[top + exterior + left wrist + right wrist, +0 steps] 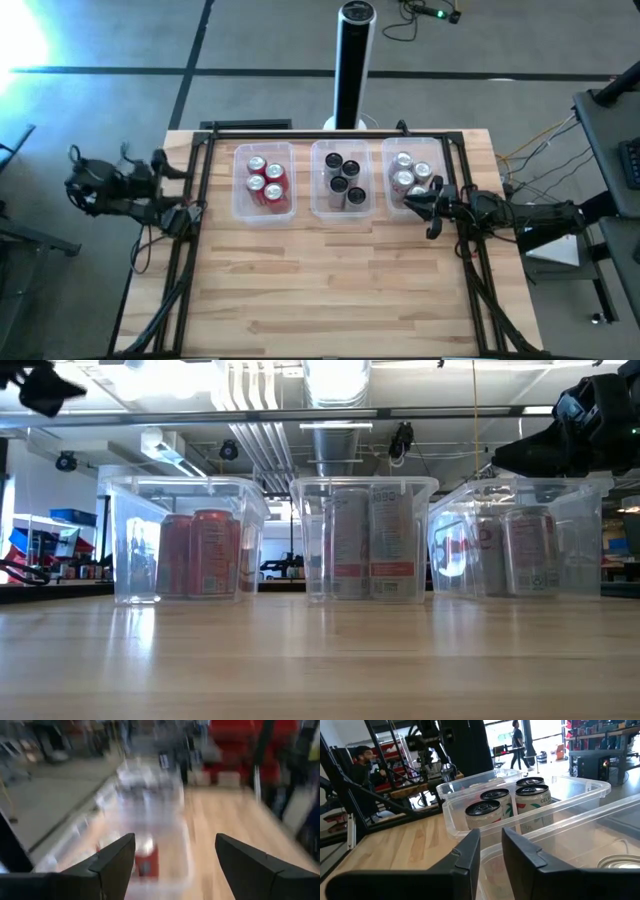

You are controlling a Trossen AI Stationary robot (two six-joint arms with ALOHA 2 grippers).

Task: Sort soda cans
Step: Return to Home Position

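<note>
1. Right hand (490, 832) first: my two fingers stand only a narrow gap apart and grip nothing. It hangs level above the near rim of the right bin (387, 150). It points across the row of bins toward my other arm, and my right arm reaches in from the right edge of the tabletop (330, 290).
2. My left hand (175, 837) is spread wide and is also empty. It is held high at the tabletop's left edge and looks along the row of bins from that end.
3. The right bin lies directly under my right hand. Silver-topped cans (403, 160) stand upright in it. I see three plainly from above, and a fourth is partly covered by the hand. From the low view their bodies are silver-grey with red marks.
4. The middle bin (314, 185) is the next one over. Four dark-topped cans (351, 165) stand upright in it, packed close together. Their bodies are pale, with a pink-red band low down.
5. The left bin (237, 190) is farthest from my right hand and nearest my left. It holds four red cans (257, 165) with silver tops, upright and clustered.
6. The three clear bins stand side by side in one row on the far half of the tabletop, near one another but not touching.
</note>
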